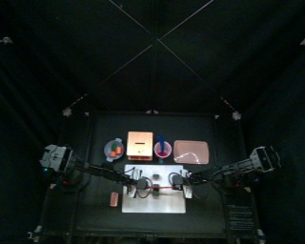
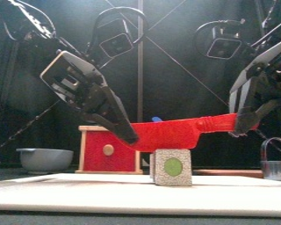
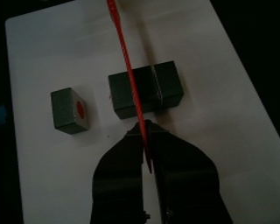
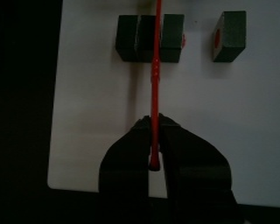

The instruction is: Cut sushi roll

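Note:
A red knife (image 2: 184,132) hangs level, a little above the white board (image 2: 61,192), held at both ends. My left gripper (image 2: 129,134) is shut on one end and my right gripper (image 2: 239,126) on the other. Under the blade stands the sushi roll (image 2: 169,167), a dark block with a green centre. In the left wrist view the thin blade (image 3: 125,61) crosses the sushi roll (image 3: 160,87), and a cut piece (image 3: 74,111) with a red centre lies apart beside it. The right wrist view shows the roll (image 4: 133,38), the piece (image 4: 233,37) and my right gripper (image 4: 153,131) pinching the knife.
Behind the board in the top view lie a wooden box, two small bowls (image 1: 114,148) (image 1: 163,148) and a tray (image 1: 191,150). A small orange-red block (image 1: 113,199) sits left of the board. The front view shows a red box (image 2: 108,149) and a grey bowl (image 2: 43,158).

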Action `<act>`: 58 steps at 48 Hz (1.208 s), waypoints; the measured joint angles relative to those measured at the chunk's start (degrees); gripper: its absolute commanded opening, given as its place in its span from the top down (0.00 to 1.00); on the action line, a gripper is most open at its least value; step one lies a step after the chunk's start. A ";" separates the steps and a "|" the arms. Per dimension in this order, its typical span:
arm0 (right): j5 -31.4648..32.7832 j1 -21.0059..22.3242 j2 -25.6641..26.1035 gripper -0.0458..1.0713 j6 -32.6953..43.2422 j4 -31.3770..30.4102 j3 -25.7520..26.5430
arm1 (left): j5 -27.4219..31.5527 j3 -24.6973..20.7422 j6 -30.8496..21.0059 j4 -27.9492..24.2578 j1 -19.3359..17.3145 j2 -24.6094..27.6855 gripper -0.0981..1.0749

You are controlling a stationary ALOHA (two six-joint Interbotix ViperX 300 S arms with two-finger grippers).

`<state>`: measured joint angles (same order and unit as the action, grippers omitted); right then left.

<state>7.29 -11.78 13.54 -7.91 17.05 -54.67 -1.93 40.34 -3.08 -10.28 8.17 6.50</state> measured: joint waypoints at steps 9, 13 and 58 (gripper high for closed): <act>0.35 0.00 -0.09 0.63 0.00 -0.18 0.26 | 0.00 0.09 0.00 -0.26 -0.09 -0.26 0.60; 0.35 0.00 0.00 0.63 0.00 -0.26 0.44 | 0.26 0.09 0.00 -0.26 -0.09 -0.88 0.60; 0.70 -0.18 -8.26 0.63 0.00 3.43 1.14 | 0.26 -0.62 -0.09 1.14 0.70 5.71 0.60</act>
<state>8.00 -11.95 5.27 -7.91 20.48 -53.53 -1.67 39.73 -3.16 -9.14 8.88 12.22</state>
